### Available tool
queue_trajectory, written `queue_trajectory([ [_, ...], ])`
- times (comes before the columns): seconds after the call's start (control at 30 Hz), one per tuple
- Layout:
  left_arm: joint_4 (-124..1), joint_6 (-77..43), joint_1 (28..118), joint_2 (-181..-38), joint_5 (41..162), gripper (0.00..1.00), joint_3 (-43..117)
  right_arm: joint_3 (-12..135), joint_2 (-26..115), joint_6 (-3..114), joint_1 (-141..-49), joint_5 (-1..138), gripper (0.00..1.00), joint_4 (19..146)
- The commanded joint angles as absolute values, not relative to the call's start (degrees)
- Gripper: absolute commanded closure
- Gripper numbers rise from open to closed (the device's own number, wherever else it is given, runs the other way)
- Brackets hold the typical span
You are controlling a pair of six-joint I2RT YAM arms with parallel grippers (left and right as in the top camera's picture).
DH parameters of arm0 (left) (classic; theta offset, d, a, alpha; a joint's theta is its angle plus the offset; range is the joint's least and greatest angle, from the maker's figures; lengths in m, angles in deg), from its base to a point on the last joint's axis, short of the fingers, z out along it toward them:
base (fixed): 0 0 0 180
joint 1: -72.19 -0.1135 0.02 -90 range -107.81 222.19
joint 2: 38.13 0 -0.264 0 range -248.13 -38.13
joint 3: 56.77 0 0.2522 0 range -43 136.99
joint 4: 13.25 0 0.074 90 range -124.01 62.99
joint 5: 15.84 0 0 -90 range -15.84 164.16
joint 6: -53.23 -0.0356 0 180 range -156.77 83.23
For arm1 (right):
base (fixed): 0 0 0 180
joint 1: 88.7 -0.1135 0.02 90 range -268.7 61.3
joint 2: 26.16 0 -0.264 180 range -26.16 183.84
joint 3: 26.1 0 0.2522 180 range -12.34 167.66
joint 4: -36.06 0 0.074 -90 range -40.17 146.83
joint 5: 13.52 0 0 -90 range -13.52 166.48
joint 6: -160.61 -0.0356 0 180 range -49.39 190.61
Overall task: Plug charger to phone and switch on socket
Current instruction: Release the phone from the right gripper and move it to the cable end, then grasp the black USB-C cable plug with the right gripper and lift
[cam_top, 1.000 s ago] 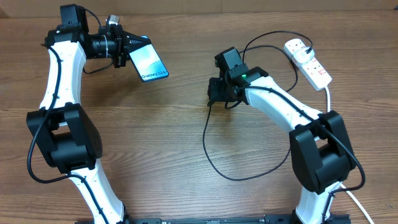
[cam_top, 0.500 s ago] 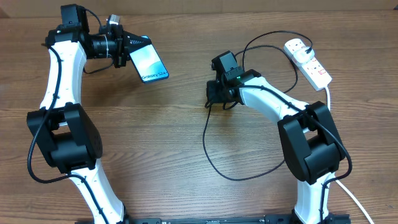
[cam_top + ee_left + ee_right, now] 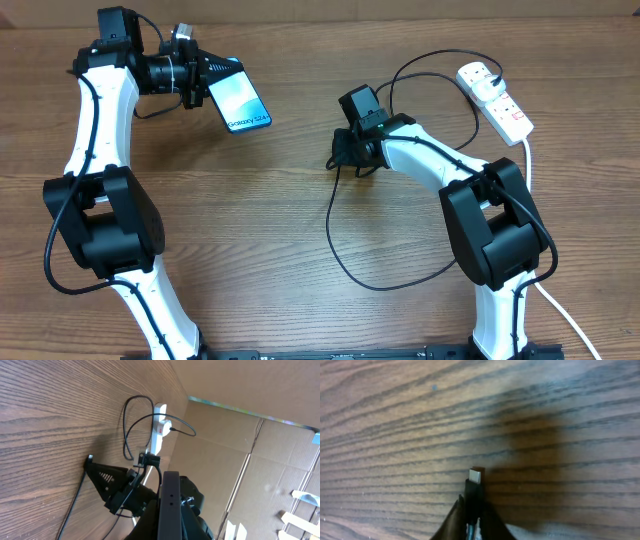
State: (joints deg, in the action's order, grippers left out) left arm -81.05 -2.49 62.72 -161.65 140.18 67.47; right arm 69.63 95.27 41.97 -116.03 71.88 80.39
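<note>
My left gripper is shut on the phone, a slim handset with a light blue screen, held above the table at the far left. In the left wrist view the phone's dark edge stands between the fingers. My right gripper is shut on the charger's black connector tip, its silver end pointing out just above the wood. The charger's thin black cable loops over the table and runs to the socket, a white power strip with red switches at the far right.
A thick white lead runs from the power strip down the right side of the table. The wooden table lies between the two arms. Cardboard boxes stand behind the table.
My right gripper has come down slightly toward the table with the connector tip. The left arm and phone have not moved.
</note>
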Motion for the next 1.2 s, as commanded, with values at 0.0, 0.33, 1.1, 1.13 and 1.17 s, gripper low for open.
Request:
queue_trajectory([
  [0.0, -81.0, -3.4, 62.8, -159.7, 143.2, 0.96, 68.6, 70.8, 96.8, 38.9, -117.0, 72.4, 0.96, 80.8],
  [0.33, -81.0, -3.4, 62.8, -159.7, 143.3, 0.96, 68.6, 78.6, 96.8, 38.9, -123.2, 87.8, 0.96, 93.8],
  [1.1, -81.2, -3.4, 62.8, -159.7, 143.3, 0.96, 68.6, 77.6, 98.6, 38.9, -122.2, 77.7, 0.8, 98.6],
  [1.13, -81.2, -3.4, 62.8, -159.7, 143.3, 0.96, 68.6, 77.6, 98.7, 38.9, -121.6, 77.0, 0.8, 98.7],
  [1.17, -81.2, -3.4, 62.8, -159.7, 143.3, 0.96, 68.6, 77.6, 98.8, 38.8, -120.9, 76.2, 0.8, 98.6],
])
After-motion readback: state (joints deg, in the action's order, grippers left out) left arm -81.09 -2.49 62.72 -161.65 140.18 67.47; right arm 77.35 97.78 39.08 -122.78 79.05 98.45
